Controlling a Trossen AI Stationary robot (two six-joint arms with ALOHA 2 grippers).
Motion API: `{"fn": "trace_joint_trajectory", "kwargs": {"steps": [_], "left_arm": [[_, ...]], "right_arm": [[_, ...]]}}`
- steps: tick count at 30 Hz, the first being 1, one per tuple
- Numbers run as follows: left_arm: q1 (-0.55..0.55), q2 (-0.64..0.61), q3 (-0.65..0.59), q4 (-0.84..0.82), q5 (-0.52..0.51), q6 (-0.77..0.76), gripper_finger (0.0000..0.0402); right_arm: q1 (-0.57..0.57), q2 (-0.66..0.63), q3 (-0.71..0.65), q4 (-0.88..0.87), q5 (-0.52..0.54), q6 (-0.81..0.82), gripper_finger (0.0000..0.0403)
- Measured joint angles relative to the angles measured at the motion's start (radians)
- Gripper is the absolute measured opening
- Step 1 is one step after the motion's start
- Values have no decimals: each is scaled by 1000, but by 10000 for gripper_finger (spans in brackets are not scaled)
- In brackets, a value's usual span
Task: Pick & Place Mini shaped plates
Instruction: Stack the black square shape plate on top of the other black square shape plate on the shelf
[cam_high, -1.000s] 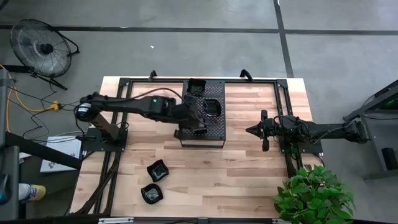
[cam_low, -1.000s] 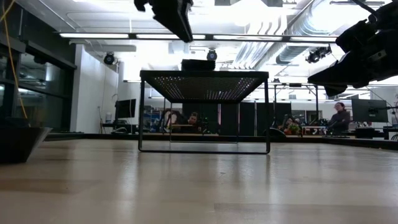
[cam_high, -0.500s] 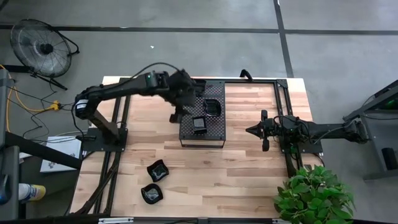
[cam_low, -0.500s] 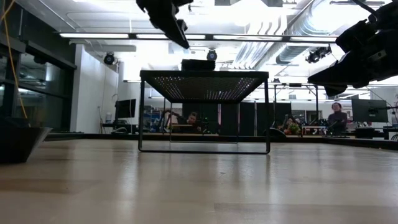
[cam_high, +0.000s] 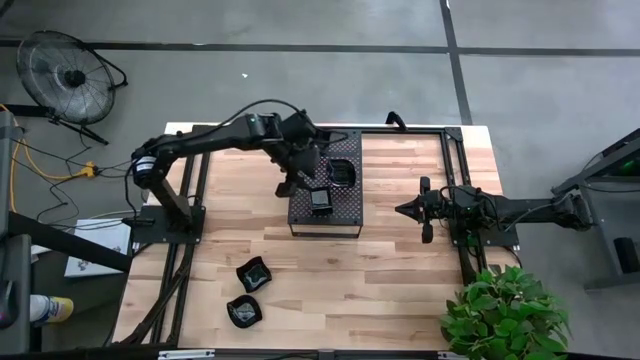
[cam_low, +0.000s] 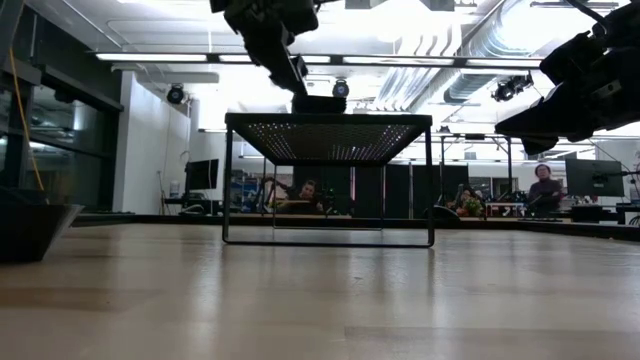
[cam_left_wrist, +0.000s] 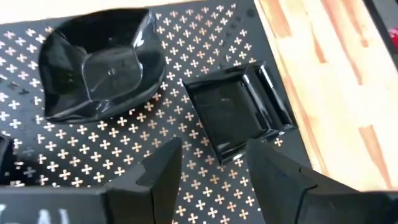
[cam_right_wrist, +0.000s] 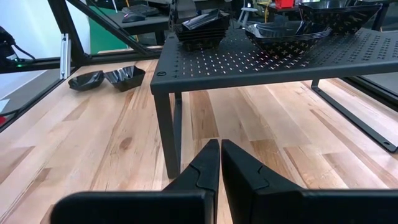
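**Filling the perforated tray, two dishes left on the counter**

Hovering over the perforated tray (cam_high: 325, 183), the left gripper (cam_left_wrist: 211, 168) has its jaws spread and pinches nothing; the square plate (cam_left_wrist: 236, 112) lies flat on the tray just ahead of them, apparently set down already. In the high view that square plate (cam_high: 319, 199) sits toward six o'clock on the tray. The wavy-edged plate (cam_left_wrist: 99, 62) rests beside it, toward the tray's middle (cam_high: 341, 172), and the right wrist view shows a small stack of plates (cam_right_wrist: 200, 28) on the raised tray as well.

By my reading the job is partly done. Two loose plates wait on the bare counter (cam_high: 400, 260), well apart from the tray at about seven o'clock: one nearer (cam_high: 252, 273), one farther out (cam_high: 243, 311), the pair close together.

The right gripper (cam_right_wrist: 219, 163) waits at three o'clock, low over the counter, jaws pressed together and empty.

Little blocks the way. The tray stands on thin legs, so the arm must clear its edge when descending. A potted plant (cam_high: 505, 315) sits at the five o'clock corner, and a fan (cam_high: 65, 75) stands on the floor beyond ten o'clock; neither is near the path.
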Motion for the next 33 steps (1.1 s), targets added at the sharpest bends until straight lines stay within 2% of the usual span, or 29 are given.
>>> {"fn": "trace_joint_trajectory", "kwargs": {"steps": [13, 33], "left_arm": [[-17, 36, 0, 4, 45, -4, 176], [-33, 49, 0, 1, 45, -5, 176]], "right_arm": [[0, 0, 0, 0, 0, 0, 12], [0, 0, 0, 0, 0, 0, 12]]}}
